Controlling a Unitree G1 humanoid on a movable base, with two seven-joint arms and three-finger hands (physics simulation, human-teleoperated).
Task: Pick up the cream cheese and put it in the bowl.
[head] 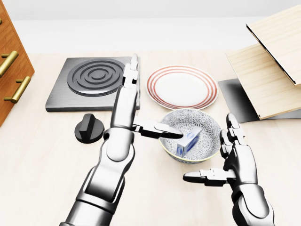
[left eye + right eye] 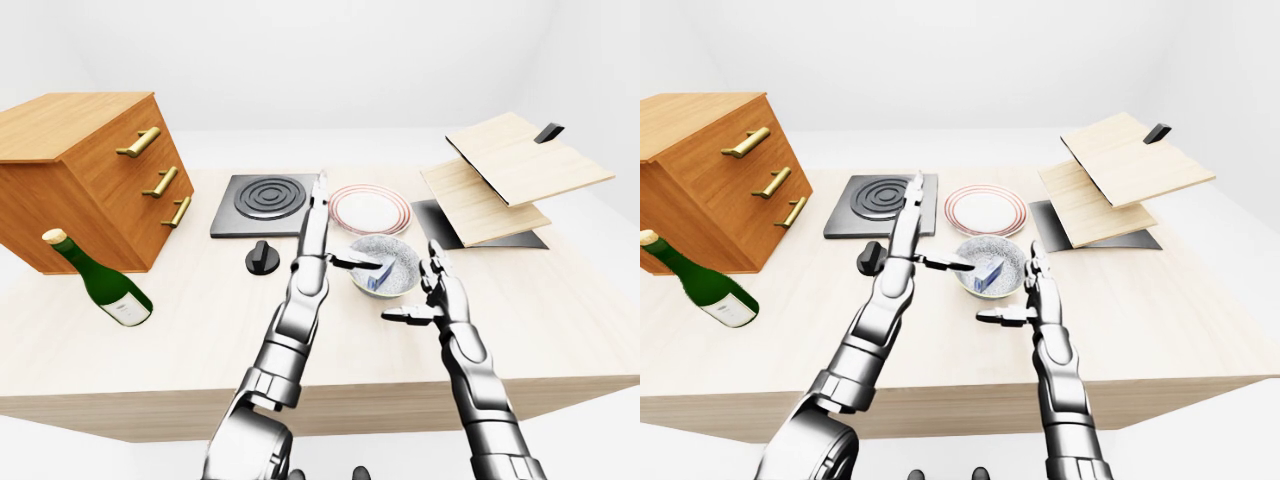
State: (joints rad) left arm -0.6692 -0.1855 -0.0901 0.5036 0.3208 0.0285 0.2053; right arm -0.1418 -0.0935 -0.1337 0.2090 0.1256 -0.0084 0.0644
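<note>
Cream cheese lies tilted inside the bowl, near its middle in the head view, nothing gripping it. My left hand sits just left of the bowl, fingers straight and spread apart, two pointing toward the top of the view over the stove plate's right edge, thumb stretched sideways across the bowl rim, tip near the box, contact unclear. My right hand is at the bowl's lower right, fingers apart, thumb pointing left below the bowl, holding nothing. Red-ringed plate just above the bowl, apart from it. Black knob left of my left forearm on the desk. Wooden drawer cabinet and green bottle lying at far left, stacked wooden boards at far right.
</note>
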